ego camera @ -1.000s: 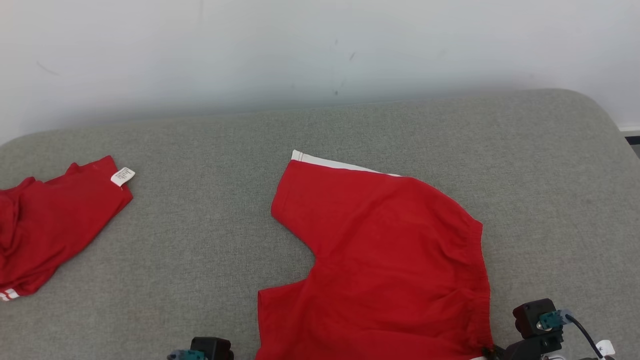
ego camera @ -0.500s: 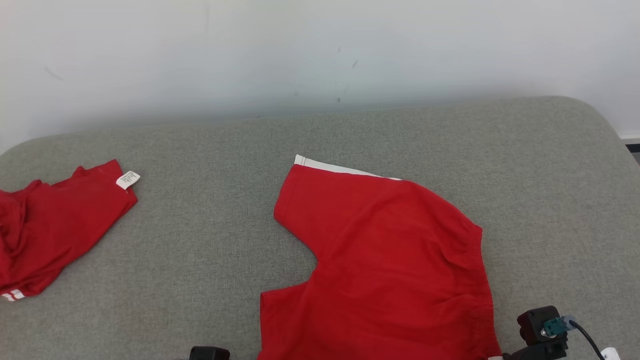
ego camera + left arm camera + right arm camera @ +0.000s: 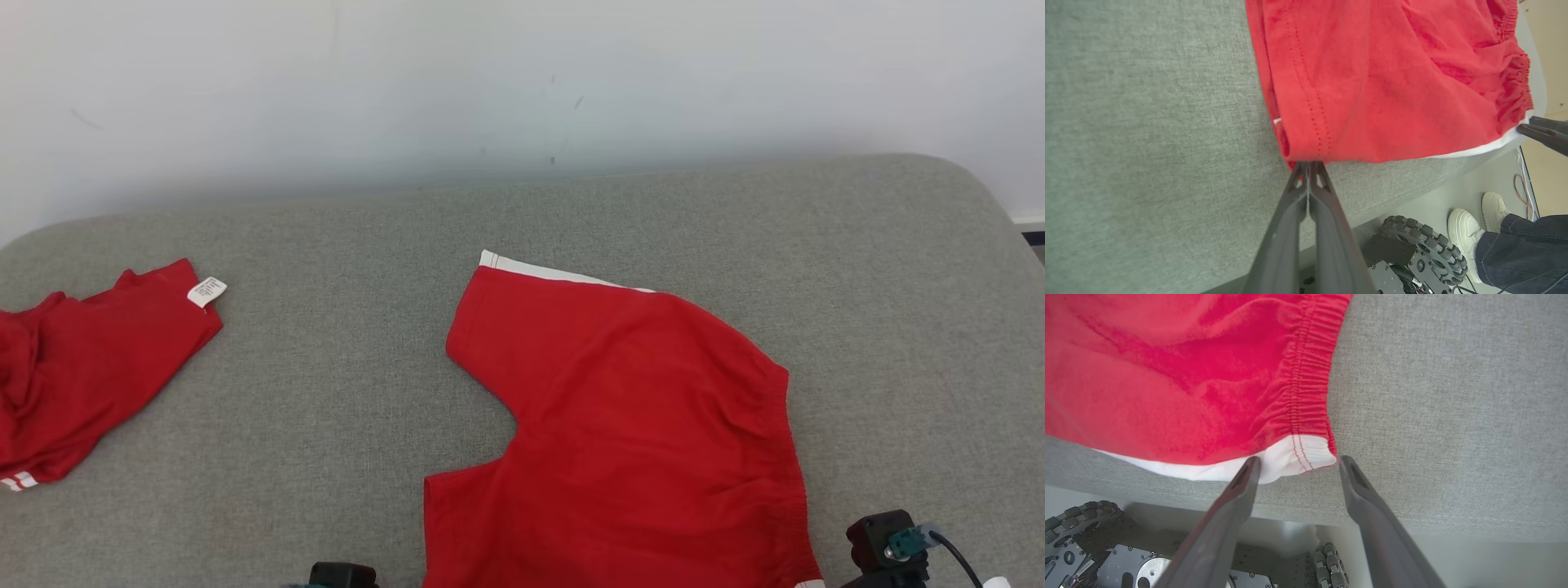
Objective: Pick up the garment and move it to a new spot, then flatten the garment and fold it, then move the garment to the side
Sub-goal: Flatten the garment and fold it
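While the left gripper (image 3: 1308, 167) is clamped on the garment (image 3: 1392, 73) hem, the waistband corner (image 3: 1310, 451) is found just ahead of the right gripper (image 3: 1299, 460), between its wide-spread jaws.

left gripper (image 3: 1308, 165): jaws pressed together; right gripper (image 3: 1298, 461): jaws spread wide apart

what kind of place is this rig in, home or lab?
Probably a lab or test room, not a home: a grey padded surface against a blank white wall, with a person's shoe and loose cables on the floor nearby.
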{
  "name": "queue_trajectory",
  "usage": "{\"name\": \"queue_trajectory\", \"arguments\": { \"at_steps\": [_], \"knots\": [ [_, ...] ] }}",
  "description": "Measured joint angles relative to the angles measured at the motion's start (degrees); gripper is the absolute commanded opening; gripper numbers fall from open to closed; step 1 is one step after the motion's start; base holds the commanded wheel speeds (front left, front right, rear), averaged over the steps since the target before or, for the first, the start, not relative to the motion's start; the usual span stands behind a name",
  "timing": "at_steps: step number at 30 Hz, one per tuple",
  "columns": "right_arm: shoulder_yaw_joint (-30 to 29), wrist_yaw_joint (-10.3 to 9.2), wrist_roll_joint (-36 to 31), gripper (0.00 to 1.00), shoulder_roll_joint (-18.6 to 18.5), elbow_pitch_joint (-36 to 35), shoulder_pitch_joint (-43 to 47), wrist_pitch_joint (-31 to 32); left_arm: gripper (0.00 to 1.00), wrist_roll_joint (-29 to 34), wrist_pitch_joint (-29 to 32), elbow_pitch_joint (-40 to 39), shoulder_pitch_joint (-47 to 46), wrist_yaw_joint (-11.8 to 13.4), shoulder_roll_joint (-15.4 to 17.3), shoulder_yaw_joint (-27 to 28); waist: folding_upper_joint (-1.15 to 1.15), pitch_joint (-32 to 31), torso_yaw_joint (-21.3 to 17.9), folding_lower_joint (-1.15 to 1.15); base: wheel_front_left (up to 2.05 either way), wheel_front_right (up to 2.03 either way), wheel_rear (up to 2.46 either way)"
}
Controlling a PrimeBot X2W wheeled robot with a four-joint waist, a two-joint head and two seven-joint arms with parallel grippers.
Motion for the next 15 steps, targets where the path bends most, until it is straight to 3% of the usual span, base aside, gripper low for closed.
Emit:
{"name": "queue_trajectory", "arguments": {
  "at_steps": [6,7,10,11,15],
  "knots": [
    [-0.26,0.07,0.0,1.0,-0.63,0.78,-0.63,-0.01,0.0,0.0,0.07,-0.57,-0.23,-0.01,0.21,0.0,0.0,1.35,0.09,0.0,0.0,0.0,0.0],
    [-0.26,0.08,0.0,0.96,-0.63,1.15,-0.73,-0.01,0.0,0.0,0.07,-0.6,-0.24,-0.01,0.21,-0.01,0.0,1.58,0.13,0.0,0.0,0.0,0.0],
    [-0.14,0.12,0.23,0.74,-0.6,1.92,-1.58,-0.02,0.0,0.0,0.09,-0.6,-0.44,-0.02,0.23,-0.03,0.0,2.17,0.36,0.0,0.0,0.0,0.0],
    [-0.04,0.32,0.43,0.51,-0.58,2.07,-1.94,-0.01,0.0,0.0,0.09,-0.6,-0.52,-0.02,0.23,0.05,0.0,2.3,0.47,0.0,0.0,0.0,0.0],
    [0.36,0.58,0.49,0.42,-0.16,3.01,-2.72,-0.02,0.0,0.0,0.09,-0.58,-0.53,-0.01,0.49,0.15,0.0,2.54,0.72,0.0,0.0,0.0,0.0]
  ]
}}
